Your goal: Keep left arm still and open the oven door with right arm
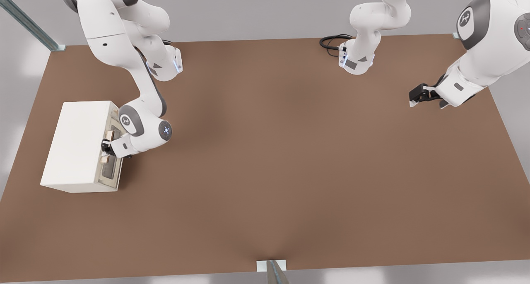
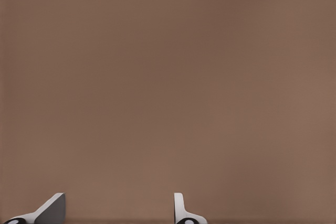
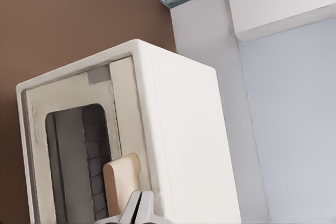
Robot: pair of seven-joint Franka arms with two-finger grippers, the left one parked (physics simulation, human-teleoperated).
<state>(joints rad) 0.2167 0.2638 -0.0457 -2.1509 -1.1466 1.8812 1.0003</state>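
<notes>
One oven [image 1: 76,145] sits on your brown desk [image 1: 290,160], at the front view's left, its cream oven door [image 1: 111,155] facing the front view's right. Your right arm [image 1: 138,106] reaches down to that door, and the gripper [image 1: 106,145] is at the tan handle [image 3: 122,182]. In the right wrist view the fingers [image 3: 143,207] look pressed nearly together just beside the handle; the door looks flush with the oven's front.

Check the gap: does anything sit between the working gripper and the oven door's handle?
Nothing: in the right wrist view the gripper sits right at the tan handle of the oven door.
</notes>
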